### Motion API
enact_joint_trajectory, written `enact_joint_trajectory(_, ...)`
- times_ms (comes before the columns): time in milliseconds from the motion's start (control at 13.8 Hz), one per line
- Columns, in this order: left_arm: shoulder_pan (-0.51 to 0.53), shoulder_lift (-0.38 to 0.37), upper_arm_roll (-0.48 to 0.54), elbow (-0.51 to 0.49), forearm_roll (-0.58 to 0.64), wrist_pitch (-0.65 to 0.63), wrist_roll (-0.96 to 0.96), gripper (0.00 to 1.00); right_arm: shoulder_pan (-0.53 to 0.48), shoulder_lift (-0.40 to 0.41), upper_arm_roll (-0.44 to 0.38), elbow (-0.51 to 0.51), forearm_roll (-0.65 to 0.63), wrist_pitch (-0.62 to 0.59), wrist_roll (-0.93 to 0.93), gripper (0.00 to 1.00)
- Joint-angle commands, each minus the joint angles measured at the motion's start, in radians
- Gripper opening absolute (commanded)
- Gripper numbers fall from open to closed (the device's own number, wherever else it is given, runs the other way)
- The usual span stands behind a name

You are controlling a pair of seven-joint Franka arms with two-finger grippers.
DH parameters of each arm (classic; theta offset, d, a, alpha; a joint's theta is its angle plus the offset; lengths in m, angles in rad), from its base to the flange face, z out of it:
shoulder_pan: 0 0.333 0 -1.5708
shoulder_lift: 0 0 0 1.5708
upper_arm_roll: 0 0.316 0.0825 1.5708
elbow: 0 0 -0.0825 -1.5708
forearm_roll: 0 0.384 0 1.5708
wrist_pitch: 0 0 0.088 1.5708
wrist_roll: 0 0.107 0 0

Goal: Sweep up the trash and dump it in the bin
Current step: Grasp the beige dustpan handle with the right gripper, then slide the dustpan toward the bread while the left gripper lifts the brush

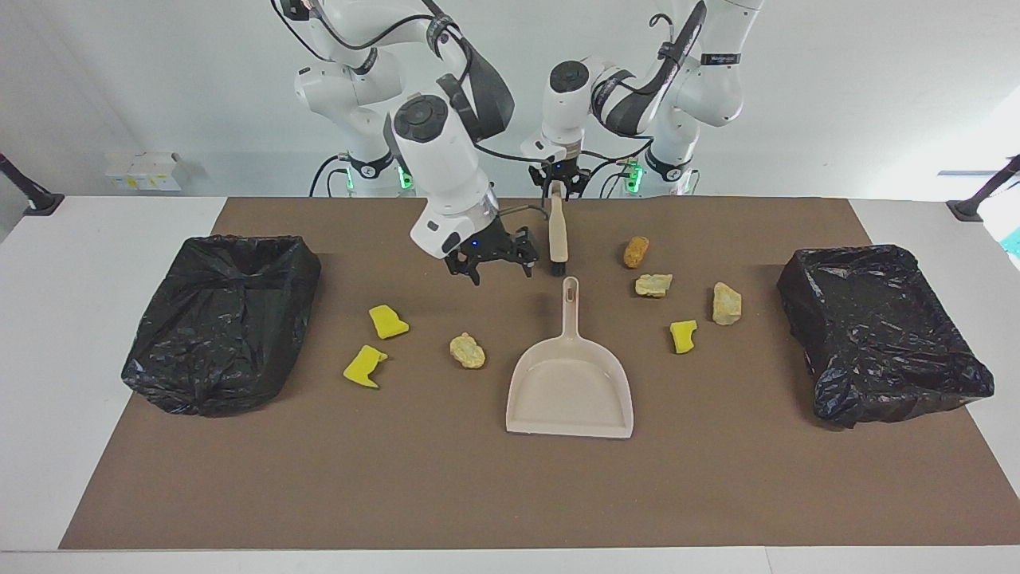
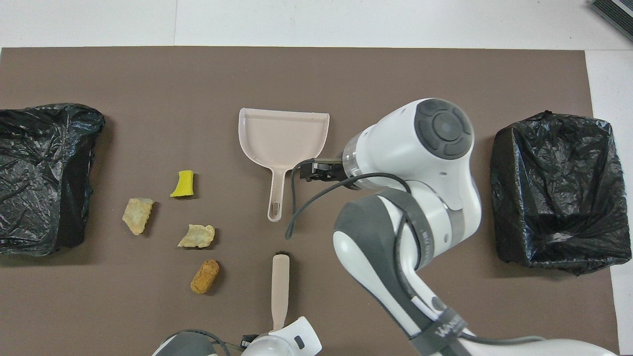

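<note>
Several scraps of trash lie on the brown mat: yellow foam pieces point(image 1: 388, 321) point(image 1: 364, 366) point(image 1: 683, 336) point(image 2: 183, 184), tan lumps point(image 1: 467, 351) point(image 1: 726, 304) point(image 1: 653, 285) point(image 2: 137, 214) and an orange-brown lump point(image 1: 636, 251) point(image 2: 204, 277). The beige dustpan point(image 1: 570, 383) point(image 2: 283, 136) lies flat at mid-table. The beige brush point(image 1: 558, 235) point(image 2: 280, 284) lies nearer the robots, and my left gripper point(image 1: 558, 188) is closing on its handle end. My right gripper point(image 1: 500, 271) point(image 2: 310, 171) hangs open and holds nothing, over the mat beside the dustpan.
Two bins lined with black bags stand at the two ends of the mat, one at the right arm's end point(image 1: 207, 359) point(image 2: 559, 237) and one at the left arm's end point(image 1: 884, 375) point(image 2: 29, 217). In the overhead view the right arm covers three scraps.
</note>
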Motion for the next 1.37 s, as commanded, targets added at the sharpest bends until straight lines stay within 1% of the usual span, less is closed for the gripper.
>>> enact_joint_trajectory(0,-0.019,-0.009,0.012,-0.017,-0.011,0.016,-0.012,0.08,0.049,0.081,-0.002,0.028,0.015,0.065,0.123,1.00)
enact_joint_trajectory(72,-0.020,-0.009,0.012,-0.017,-0.011,0.014,-0.012,0.01,0.070,0.107,-0.003,0.028,0.012,0.085,0.171,1.00)
enact_joint_trajectory(217,-0.019,-0.009,0.012,-0.017,-0.011,0.010,-0.011,0.00,0.119,0.150,-0.006,0.029,0.009,0.140,0.260,1.00)
enact_joint_trajectory(362,-0.017,-0.002,0.014,-0.012,-0.011,0.002,-0.021,0.00,0.149,0.178,-0.006,0.029,-0.057,0.143,0.320,1.00)
enact_joint_trajectory(434,-0.014,-0.002,0.014,-0.009,-0.011,-0.022,-0.044,0.00,0.162,0.191,-0.005,0.029,-0.095,0.143,0.343,1.00)
enact_joint_trajectory(578,-0.009,-0.008,0.016,-0.004,-0.011,-0.053,-0.054,0.00,0.176,0.205,-0.006,0.029,-0.135,0.145,0.362,1.00)
enact_joint_trajectory(723,-0.006,-0.012,0.017,0.022,-0.011,-0.108,-0.112,0.00,0.186,0.216,-0.005,0.029,-0.164,0.148,0.363,1.00)
enact_joint_trajectory(868,0.009,-0.024,0.022,0.049,-0.005,-0.185,-0.140,0.00,0.189,0.218,-0.005,0.029,-0.187,0.147,0.362,0.87)
enact_joint_trajectory(940,0.038,-0.038,0.022,0.058,0.002,-0.211,-0.138,0.00,0.189,0.218,-0.005,0.029,-0.200,0.148,0.362,0.85)
enact_joint_trajectory(1085,0.067,-0.068,0.025,0.062,0.015,-0.258,-0.140,0.00,0.189,0.231,-0.005,0.072,-0.217,0.140,0.360,0.84)
enact_joint_trajectory(1229,0.139,-0.096,0.023,0.085,0.028,-0.312,-0.138,0.00,0.190,0.232,-0.003,0.072,-0.270,0.143,0.357,0.62)
enact_joint_trajectory(1302,0.177,-0.113,0.023,0.104,0.041,-0.341,-0.135,0.00,0.189,0.232,-0.002,0.072,-0.290,0.145,0.357,0.60)
